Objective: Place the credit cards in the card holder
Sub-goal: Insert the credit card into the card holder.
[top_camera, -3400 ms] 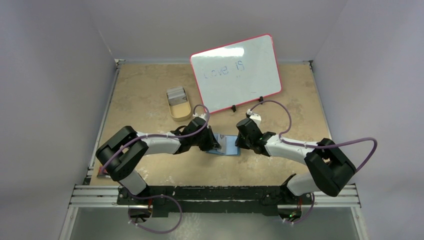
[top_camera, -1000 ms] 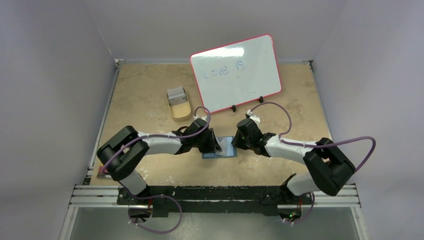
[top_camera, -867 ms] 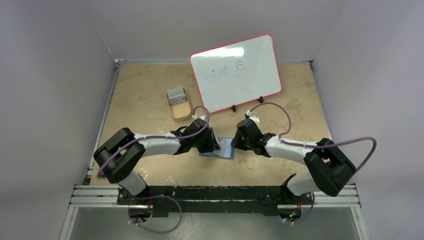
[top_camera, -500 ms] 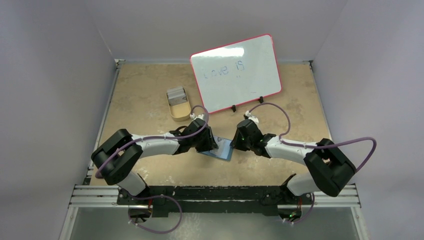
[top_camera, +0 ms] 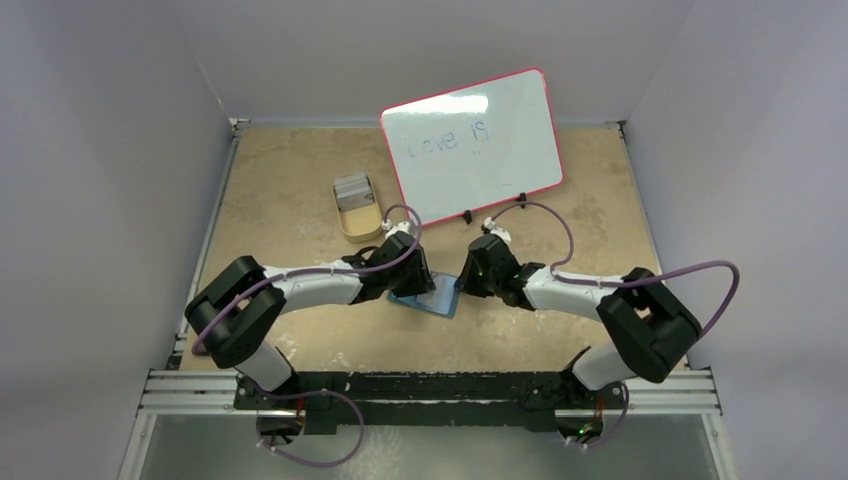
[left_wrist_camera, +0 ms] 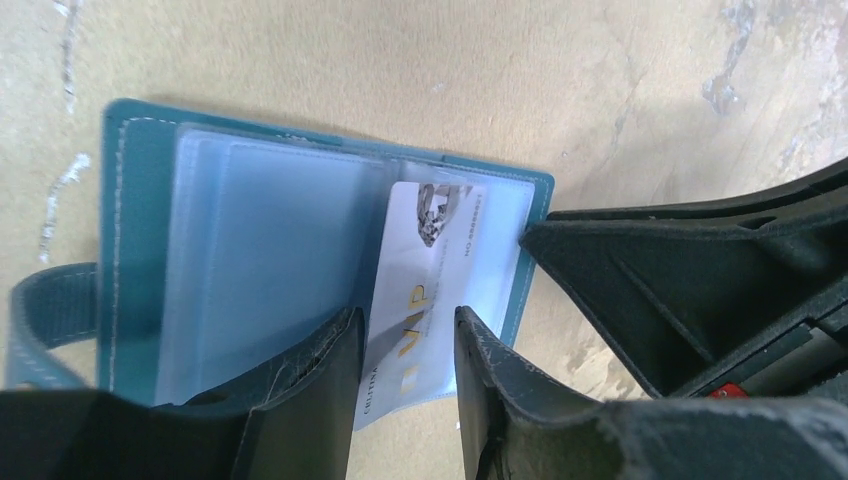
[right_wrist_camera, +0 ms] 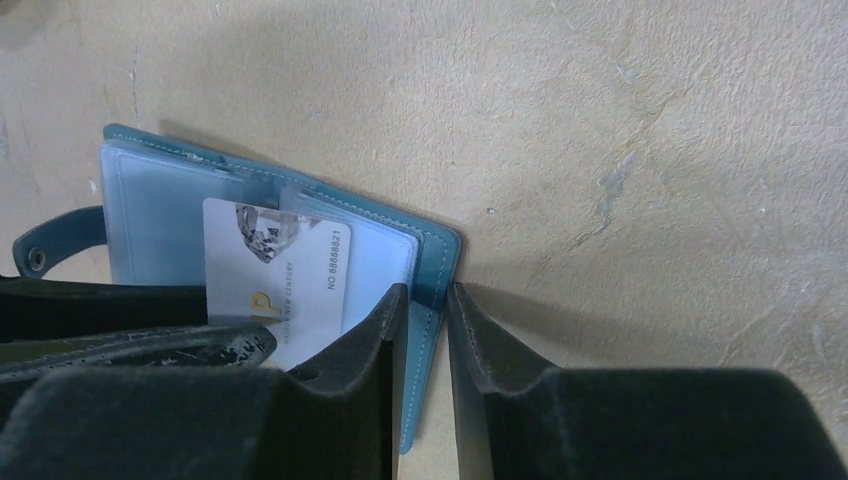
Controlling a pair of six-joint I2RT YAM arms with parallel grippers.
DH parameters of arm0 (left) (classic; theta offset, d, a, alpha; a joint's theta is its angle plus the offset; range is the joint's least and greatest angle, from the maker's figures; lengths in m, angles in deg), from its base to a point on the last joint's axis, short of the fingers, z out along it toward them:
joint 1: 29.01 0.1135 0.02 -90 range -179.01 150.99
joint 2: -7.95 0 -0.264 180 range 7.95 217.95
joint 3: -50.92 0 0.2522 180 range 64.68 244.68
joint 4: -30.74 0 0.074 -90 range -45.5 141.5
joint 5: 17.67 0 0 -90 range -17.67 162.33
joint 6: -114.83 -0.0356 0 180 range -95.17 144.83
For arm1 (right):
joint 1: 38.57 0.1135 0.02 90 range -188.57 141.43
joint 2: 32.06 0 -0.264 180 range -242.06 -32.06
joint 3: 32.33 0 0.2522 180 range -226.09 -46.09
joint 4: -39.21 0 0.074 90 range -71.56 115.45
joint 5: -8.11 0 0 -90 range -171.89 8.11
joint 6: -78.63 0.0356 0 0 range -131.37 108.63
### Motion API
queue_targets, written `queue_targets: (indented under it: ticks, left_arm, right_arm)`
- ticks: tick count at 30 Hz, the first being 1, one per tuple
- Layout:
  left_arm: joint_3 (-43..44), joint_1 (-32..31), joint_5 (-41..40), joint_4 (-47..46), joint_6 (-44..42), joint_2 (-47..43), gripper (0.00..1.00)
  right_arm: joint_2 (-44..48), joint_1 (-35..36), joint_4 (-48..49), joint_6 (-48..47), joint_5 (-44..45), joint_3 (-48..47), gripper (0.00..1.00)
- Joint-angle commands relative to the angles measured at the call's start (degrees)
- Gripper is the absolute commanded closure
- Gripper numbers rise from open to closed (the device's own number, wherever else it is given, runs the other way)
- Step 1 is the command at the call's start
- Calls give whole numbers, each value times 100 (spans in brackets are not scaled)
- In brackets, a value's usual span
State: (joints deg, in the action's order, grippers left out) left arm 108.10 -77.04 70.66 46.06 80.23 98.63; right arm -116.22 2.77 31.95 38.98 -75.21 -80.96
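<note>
The white credit card [left_wrist_camera: 425,280] sits only partway into a clear sleeve [left_wrist_camera: 270,250] of the open card holder [left_wrist_camera: 140,250], which lies on the surface [left_wrist_camera: 400,80]. The card is skewed, with its free end outside the sleeve. The left pincer [left_wrist_camera: 405,330] stands released astride that end, so nothing grips the card. The right pincer [right_wrist_camera: 427,295] looks clenched on the holder's teal edge. A push from the left could jam the card's corner against the sleeve's lip and buckle the plastic. If the right grip slips, the same push could drag the holder instead. Tilting the cover could let the card slide out. More credit cards [top_camera: 351,188] lie in the tan tray [top_camera: 360,228].
</note>
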Motion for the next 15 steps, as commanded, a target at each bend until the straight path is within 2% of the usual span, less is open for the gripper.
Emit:
queue_targets:
  ticks: [1, 15]
  left_arm:
    - [259, 4, -463, 218, -244, -144, 62]
    - [377, 4, -695, 380, -420, -169, 58]
  right_arm:
    - [-147, 23, -195, -191, 130, -125, 76]
    - [-524, -37, -264, -463, 255, -559, 76]
